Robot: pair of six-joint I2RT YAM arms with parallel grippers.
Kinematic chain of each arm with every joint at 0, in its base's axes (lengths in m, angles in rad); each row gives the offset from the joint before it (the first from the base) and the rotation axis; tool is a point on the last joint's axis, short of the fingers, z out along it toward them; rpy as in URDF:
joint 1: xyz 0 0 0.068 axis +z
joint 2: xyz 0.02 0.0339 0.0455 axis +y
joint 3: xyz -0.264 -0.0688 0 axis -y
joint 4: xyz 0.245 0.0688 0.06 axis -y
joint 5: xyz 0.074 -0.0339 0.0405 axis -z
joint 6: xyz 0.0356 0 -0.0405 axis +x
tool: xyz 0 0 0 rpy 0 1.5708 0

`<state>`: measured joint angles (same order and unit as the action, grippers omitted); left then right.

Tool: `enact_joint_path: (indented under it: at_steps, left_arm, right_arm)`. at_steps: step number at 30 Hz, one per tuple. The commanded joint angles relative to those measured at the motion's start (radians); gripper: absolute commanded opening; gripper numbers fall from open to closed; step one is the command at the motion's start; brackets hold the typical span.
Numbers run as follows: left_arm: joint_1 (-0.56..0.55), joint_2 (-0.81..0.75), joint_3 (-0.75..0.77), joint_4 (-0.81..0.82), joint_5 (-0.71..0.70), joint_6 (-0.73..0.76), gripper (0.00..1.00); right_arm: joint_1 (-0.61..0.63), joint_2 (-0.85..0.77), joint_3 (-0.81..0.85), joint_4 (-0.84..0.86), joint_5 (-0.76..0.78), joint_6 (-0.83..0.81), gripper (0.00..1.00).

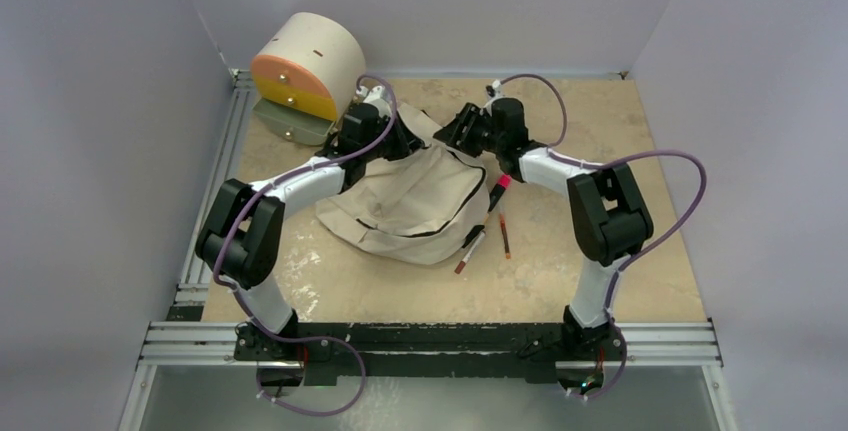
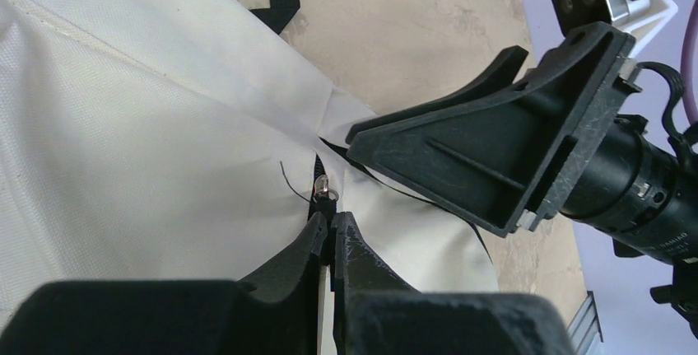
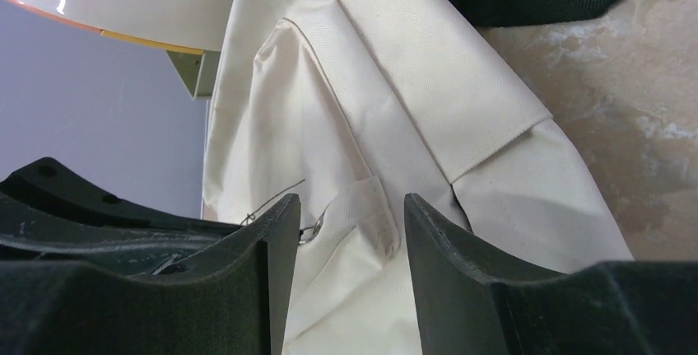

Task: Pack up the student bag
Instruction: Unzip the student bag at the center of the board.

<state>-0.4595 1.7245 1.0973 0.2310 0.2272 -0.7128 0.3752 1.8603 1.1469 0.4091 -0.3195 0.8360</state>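
Pinching logged: small metal zipper pull [image 2: 323,187] is clamped by the closed left hand [image 2: 332,235] | right hand [image 3: 350,204] is held open astride a seam fold [image 3: 374,225] | soft cream fabric student bag [image 1: 420,203] is slumped at the middle of the desk [image 1: 610,131] | unbraced, fabric may be dragged, pull lost.

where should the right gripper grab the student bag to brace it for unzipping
Pinch the student bag's small fabric tab at the zipper's end, coming along the right gripper's present line: the tab stands raised between its open fingers, right beside the zipper pull that the left gripper holds.
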Motion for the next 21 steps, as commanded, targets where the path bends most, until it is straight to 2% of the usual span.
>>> enact_joint_path:
  at_steps: [1, 12, 15, 21]
  left_arm:
    - [-0.001, -0.049, 0.002, 0.06, -0.005, 0.022, 0.0]
    - [0.0, -0.048, -0.001, 0.06, -0.002, 0.023, 0.0]
    - [-0.001, -0.049, -0.005, 0.059, -0.003, 0.025, 0.0]
    - [-0.001, -0.059, -0.014, 0.05, -0.015, 0.035, 0.0]
  right_arm:
    - [0.002, 0.031, 0.07, -0.009, -0.072, -0.032, 0.53]
    - [0.002, 0.099, 0.102, -0.001, -0.163, -0.03, 0.5]
    - [0.002, 0.107, 0.106, 0.013, -0.184, -0.024, 0.41]
    - [0.002, 0.105, 0.091, 0.041, -0.189, -0.012, 0.1]
